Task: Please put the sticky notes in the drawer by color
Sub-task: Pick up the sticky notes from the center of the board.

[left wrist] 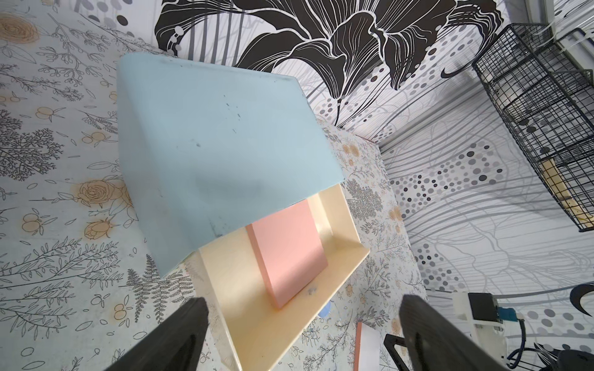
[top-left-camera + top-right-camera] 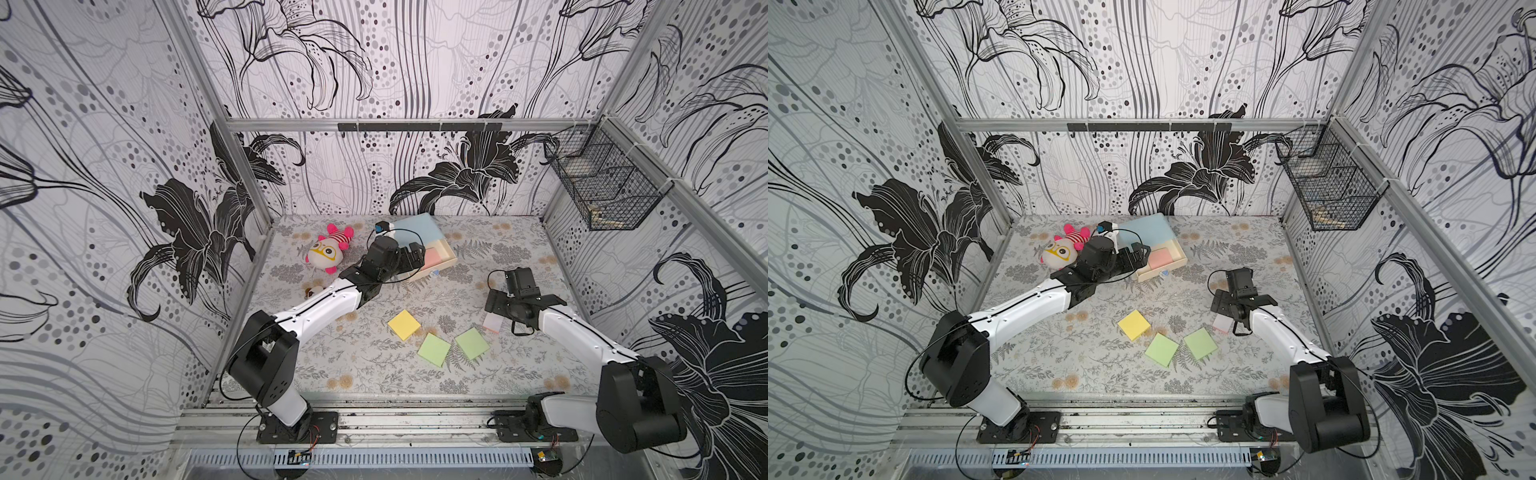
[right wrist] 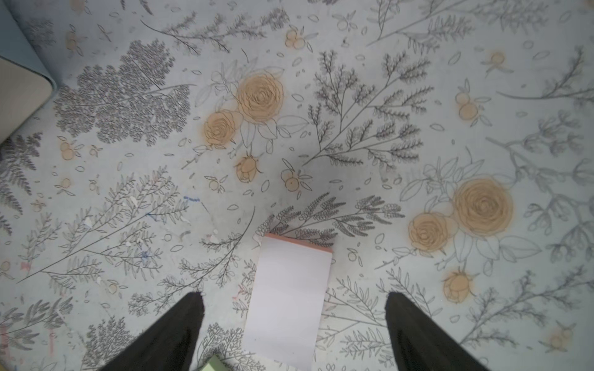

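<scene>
Quick progress check from us: one down, we think. A pink pad (image 1: pixel 286 253) lies flat in the open drawer (image 1: pixel 348 225) of the pale-blue chest (image 2: pixel 415 226), tucked toward one end, and the rest of the drawer floor is bare.

Everything else is out on the table (image 2: pixel 365 374), in front of the chest and well apart from it. That's the yellow pad (image 2: pixel 404 325), a green pad (image 2: pixel 434 350), a second green pad (image 2: pixel 472 343) and a pale-faced pad (image 3: pixel 289 298) with a pink edge. So most of the sorting is left. We can't see the chest's other drawers from above.

The left gripper (image 1: pixel 303 300) hangs just over the open drawer, jaws wide, nothing in them. The right gripper (image 3: pixel 293 295) is wide open and empty too, above the pale-faced pad.

The chest sits skewed, and its drawer slides out toward the right arm's side. The drawer's long axis runs along the chest's front. In the right wrist view the pale-faced pad looks oblong, its long axis running out from between the fingers, pink edge on the far end.
</scene>
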You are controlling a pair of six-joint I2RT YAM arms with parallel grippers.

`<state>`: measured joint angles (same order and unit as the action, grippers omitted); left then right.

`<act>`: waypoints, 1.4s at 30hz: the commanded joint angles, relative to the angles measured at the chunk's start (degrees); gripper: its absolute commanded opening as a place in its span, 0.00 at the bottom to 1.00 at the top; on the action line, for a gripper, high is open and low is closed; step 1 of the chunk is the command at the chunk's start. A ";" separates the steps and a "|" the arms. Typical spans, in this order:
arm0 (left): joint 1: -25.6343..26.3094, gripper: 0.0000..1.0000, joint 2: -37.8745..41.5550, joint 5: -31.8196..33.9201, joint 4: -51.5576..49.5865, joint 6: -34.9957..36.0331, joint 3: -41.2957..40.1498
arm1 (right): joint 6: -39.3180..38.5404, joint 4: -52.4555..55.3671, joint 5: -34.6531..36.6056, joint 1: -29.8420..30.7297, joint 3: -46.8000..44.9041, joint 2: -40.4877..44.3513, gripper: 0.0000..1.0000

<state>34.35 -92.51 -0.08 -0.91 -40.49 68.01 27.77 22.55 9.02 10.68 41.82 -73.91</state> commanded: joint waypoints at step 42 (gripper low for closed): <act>0.16 0.97 3.34 2.14 -0.08 1.91 -5.93 | 3.13 2.04 1.18 1.89 4.70 -17.31 0.63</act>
<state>34.41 -91.20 0.97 -2.33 -39.51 62.83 31.86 22.26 9.52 12.21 45.78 -89.58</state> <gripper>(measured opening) 0.972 0.634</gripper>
